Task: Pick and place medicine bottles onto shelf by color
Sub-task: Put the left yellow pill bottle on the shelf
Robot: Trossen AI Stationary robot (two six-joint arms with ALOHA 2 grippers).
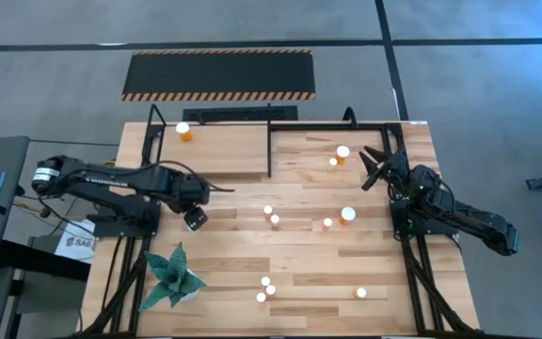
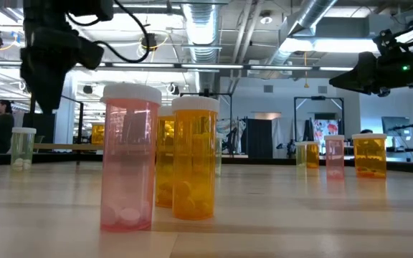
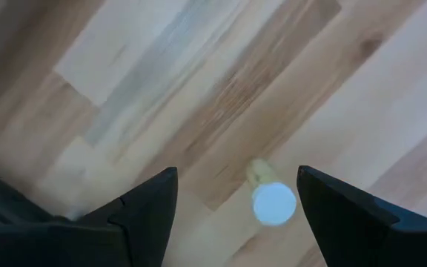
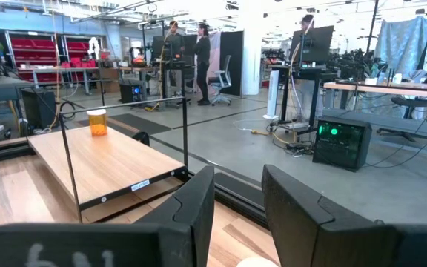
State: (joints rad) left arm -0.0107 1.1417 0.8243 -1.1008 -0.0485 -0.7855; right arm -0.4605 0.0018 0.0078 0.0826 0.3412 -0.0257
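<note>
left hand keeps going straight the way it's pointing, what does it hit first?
Likely the small white-capped bottle: the left hand points down at the wooden tabletop, open, with that bottle between its fingers. Depth is unclear, so the fingers may straddle the bottle and touch the table instead.

In the left wrist view a pale bottle [image 3: 271,194] sits blurred under the camera; only its white cap reads, the body colour can't be told. From above, the bottles [image 1: 269,287] near the front of the counter [image 1: 224,282] are white dots, bodies too small to tell. At counter height, a yellow bottle [image 2: 165,159] is half hidden behind the pink bottle [image 2: 130,158] and the orange bottle [image 2: 194,158]. In the right wrist view, a white cap [image 4: 256,262] is cut off by the edge.
</note>
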